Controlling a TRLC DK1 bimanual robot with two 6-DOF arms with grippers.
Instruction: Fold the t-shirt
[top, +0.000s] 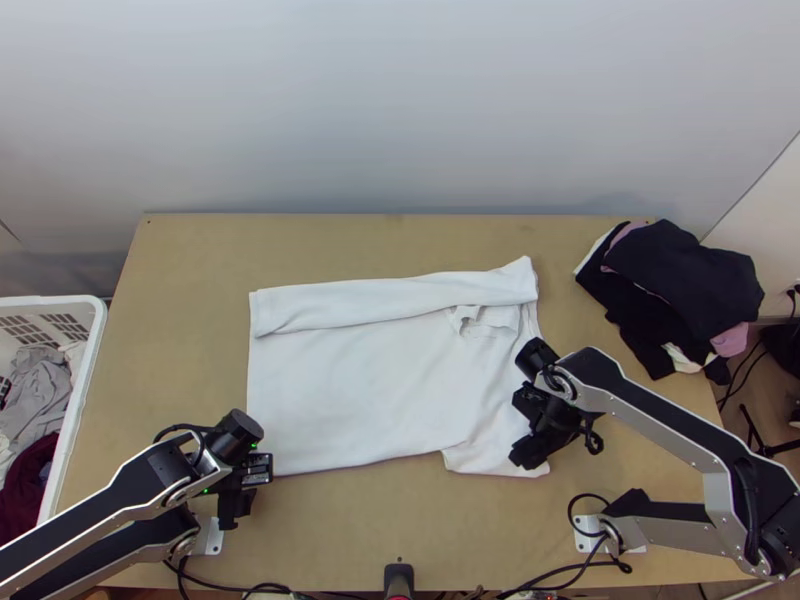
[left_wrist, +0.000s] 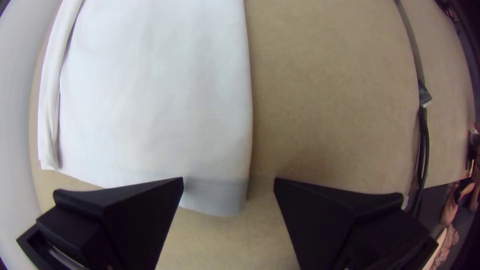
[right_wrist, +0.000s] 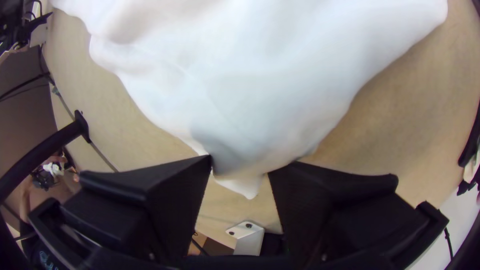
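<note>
The white t-shirt (top: 350, 385) lies mostly spread, with its far side folded over in a long strip and its collar toward the right. At its near left corner is my left gripper (top: 252, 490); in the left wrist view the left gripper (left_wrist: 228, 182) stands open, the corner of the shirt (left_wrist: 170, 90) between and beyond its fingertips. My right gripper (top: 524, 430) is over the near sleeve at the right. In the right wrist view the right gripper (right_wrist: 241, 167) is open, with a pointed, slightly rumpled part of the shirt (right_wrist: 250, 90) between its fingers.
A white basket (top: 88, 385) of clothes stands at the left beside the table (top: 400, 530). Dark and pink clothes (top: 690, 290) are heaped at the table's right edge. Cables run along the near edge.
</note>
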